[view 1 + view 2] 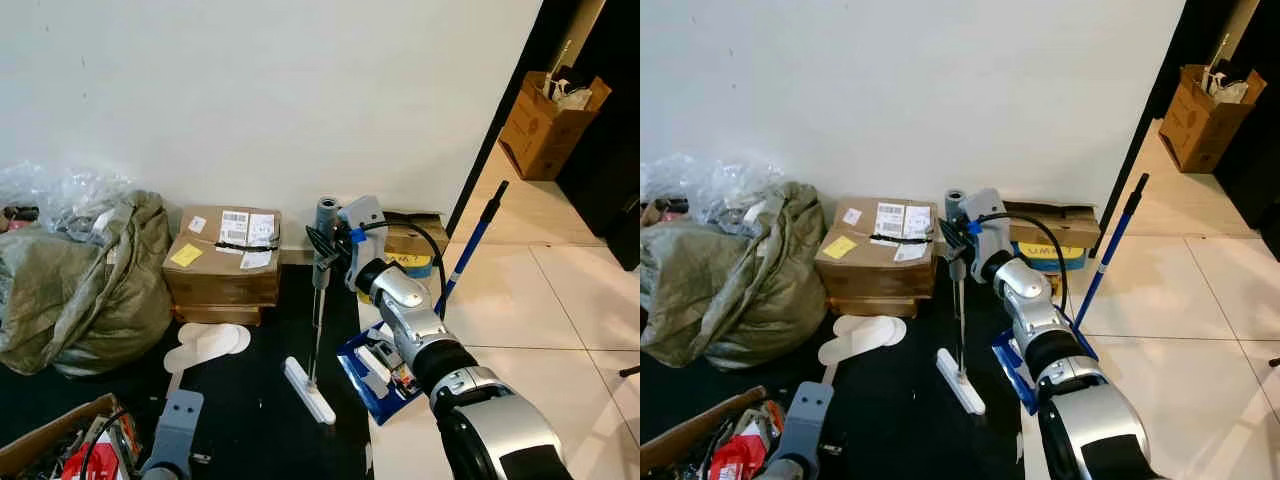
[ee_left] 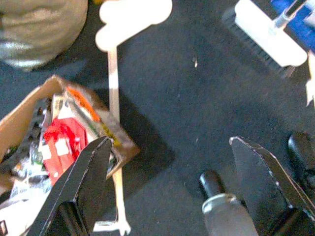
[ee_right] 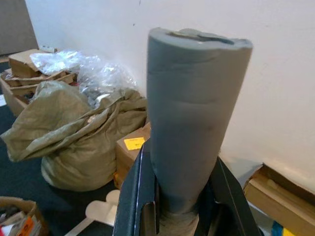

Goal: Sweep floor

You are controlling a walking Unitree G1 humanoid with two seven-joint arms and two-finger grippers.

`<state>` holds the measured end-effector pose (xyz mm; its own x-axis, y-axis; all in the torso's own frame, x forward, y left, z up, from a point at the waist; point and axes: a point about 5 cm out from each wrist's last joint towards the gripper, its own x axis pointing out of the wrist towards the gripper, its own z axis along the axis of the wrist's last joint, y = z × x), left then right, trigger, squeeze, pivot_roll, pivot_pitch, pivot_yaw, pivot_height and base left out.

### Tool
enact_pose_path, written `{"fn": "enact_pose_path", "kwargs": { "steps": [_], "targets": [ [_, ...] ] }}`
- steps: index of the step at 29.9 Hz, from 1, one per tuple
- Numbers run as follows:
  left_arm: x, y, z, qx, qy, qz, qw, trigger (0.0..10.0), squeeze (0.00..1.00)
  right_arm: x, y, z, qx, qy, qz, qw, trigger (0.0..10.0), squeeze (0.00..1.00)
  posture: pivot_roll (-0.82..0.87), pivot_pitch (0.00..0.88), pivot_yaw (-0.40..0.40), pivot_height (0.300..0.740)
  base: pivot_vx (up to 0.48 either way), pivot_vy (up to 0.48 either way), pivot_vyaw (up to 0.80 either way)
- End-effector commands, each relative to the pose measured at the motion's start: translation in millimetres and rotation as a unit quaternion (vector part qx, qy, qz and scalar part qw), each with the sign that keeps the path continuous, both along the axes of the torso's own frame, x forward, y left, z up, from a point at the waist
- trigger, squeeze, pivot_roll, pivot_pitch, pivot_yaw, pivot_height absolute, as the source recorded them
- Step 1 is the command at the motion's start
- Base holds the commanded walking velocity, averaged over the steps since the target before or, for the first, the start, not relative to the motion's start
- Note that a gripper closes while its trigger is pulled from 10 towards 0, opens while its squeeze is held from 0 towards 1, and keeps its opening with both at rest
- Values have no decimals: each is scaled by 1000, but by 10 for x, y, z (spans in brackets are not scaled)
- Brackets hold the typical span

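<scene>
A broom stands upright on the dark floor, its white head [image 1: 308, 390] down and its thin metal shaft rising to a grey foam grip [image 3: 194, 113]. My right gripper [image 1: 326, 252] is shut on that grip, with a black finger [image 3: 140, 196] on each side of it. A blue dustpan [image 1: 372, 372] lies just right of the broom head, and its blue pole [image 1: 470, 250] leans toward the wall corner. My left gripper [image 2: 170, 142] hangs open low over the dark floor, holding nothing, near the broom head [image 2: 268, 37].
A labelled cardboard box [image 1: 225, 255] and an olive sack [image 1: 80, 290] sit against the white wall. White flat slippers [image 1: 205, 345] lie before the box. An open carton of litter [image 1: 60, 450] is at the near left. White tiles [image 1: 540, 310] spread to the right.
</scene>
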<state>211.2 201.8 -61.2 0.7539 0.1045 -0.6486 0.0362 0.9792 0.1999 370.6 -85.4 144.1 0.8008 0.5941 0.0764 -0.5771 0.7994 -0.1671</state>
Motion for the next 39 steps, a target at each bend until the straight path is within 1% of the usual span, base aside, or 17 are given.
{"fn": "enact_pose_path", "kwargs": {
  "steps": [1,2,3,5,7,9,10,11,12,14,16,20,23,29,31,34,39],
  "targets": [
    [42,62,41,-11,-11,2,1000,10000,0,-42,65,12,-4,-16,25,1000,10000,0,-59,9,23,740,0,0,0],
    [42,62,41,-11,-11,2,1000,10000,0,-42,65,12,-4,-16,25,1000,10000,0,-59,9,23,740,0,0,0],
    [83,70,68,-24,-15,-4,1000,10000,0,-95,100,-87,-17,-5,38,999,10000,0,-68,2,28,740,0,0,0],
    [83,70,68,-24,-15,-4,1000,10000,0,-95,100,-87,-17,-5,38,999,10000,0,-68,2,28,740,0,0,0],
    [-5,83,8,-32,7,-1,999,10000,0,-173,146,-239,-30,21,49,998,10000,0,-74,0,26,740,0,0,0],
    [-5,83,8,-32,7,-1,999,10000,0,-173,146,-239,-30,21,49,998,10000,0,-74,0,26,740,0,0,0],
    [-96,82,-50,-33,26,5,999,10000,0,-198,157,-289,-26,32,46,998,10000,0,-79,0,28,740,0,0,0],
    [-96,82,-50,-33,26,5,999,10000,0,-198,157,-289,-26,32,46,998,10000,0,-79,0,28,740,0,0,0],
    [-216,68,-123,-33,49,11,998,10000,0,-229,161,-331,-21,40,49,998,10000,0,-79,0,29,740,0,0,0],
    [-216,68,-123,-33,49,11,998,10000,0,-229,161,-331,-21,40,49,998,10000,0,-79,0,29,740,0,0,0],
    [-430,34,-240,-32,90,15,995,10000,0,-311,184,-395,-25,51,90,994,10000,0,-74,0,31,740,0,0,397],
    [-526,32,-288,-23,113,9,993,10000,0,-366,218,-432,-45,62,130,989,10000,0,-70,0,33,740,0,0,788],
    [-527,47,-289,-11,119,1,993,10000,0,-376,213,-441,-41,68,139,987,10000,0,-67,0,35,740,0,0,783],
    [-494,63,-273,12,119,-17,993,10000,0,-392,82,-579,-52,89,108,989,10000,0,-69,0,39,740,0,0,775],
    [-447,103,-245,30,107,-1,994,10000,0,-443,-46,-649,-45,99,91,990,10000,0,-72,0,43,740,0,0,775],
    [-401,131,-219,38,99,12,994,10000,0,-490,-142,-690,-35,104,80,991,10000,0,-77,0,47,740,0,0,771],
    [-357,128,-201,36,95,15,995,10000,0,-527,-200,-725,-35,109,78,990,10000,0,-77,0,47,740,0,0,768]
  ]
}}
